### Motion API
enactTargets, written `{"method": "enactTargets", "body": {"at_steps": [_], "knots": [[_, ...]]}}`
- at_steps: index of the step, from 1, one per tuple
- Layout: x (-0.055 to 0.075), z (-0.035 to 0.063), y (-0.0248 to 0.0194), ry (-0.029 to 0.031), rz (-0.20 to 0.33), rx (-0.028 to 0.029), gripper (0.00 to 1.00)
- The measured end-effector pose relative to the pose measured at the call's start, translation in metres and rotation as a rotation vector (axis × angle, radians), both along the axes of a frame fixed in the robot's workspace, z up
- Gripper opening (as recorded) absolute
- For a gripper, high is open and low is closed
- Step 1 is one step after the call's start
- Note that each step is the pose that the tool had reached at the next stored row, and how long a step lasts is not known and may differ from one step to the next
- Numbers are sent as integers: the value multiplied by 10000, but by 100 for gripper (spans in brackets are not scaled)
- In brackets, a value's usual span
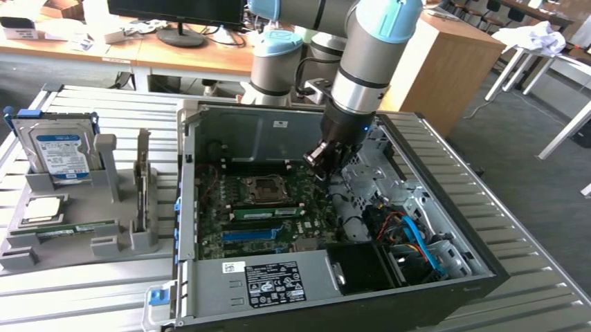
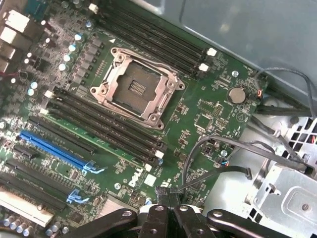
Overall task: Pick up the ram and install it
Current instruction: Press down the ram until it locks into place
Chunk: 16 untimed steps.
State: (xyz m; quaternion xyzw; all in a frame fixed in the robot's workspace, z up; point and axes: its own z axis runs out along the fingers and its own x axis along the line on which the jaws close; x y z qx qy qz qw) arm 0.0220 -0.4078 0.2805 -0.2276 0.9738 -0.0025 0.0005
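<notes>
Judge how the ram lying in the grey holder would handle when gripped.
The ram looks thin and flat, so probably light and stiff, yet likely fragile if bent. Lying in the grey holder, it seems unlikely to roll or tip.

ram in rack: chips too small | hard drive: label text unreadable

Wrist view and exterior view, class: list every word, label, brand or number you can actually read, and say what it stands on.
"DELL": white print on the green motherboard, wrist view.
Hard drive label: blue and white, text too small to read.
White sticker and black label on the computer case: unreadable.
</notes>
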Motion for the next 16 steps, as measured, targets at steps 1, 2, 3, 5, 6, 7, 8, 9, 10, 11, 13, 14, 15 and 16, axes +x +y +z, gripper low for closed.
{"method": "enactTargets", "body": {"at_steps": [1,2,3,5,6,7,8,9,10,11,13,14,15,16], "knots": [[0,0,0,-1,-73,0,10],[0,0,0,-1,-138,0,10],[0,0,0,-1,-200,0,10],[0,0,0,0,-325,0,10],[0,0,0,0,-388,0,10],[0,0,0,0,-450,0,10],[0,0,0,0,-516,0,10],[0,0,0,0,-577,0,10],[0,0,0,0,-640,0,10],[-1,-1,0,0,-703,0,10],[-1,-1,0,0,-822,0,10],[-1,-1,0,0,-882,0,10],[-1,-1,0,0,-941,0,10],[-1,-1,0,-1,-1001,0,10]]}}
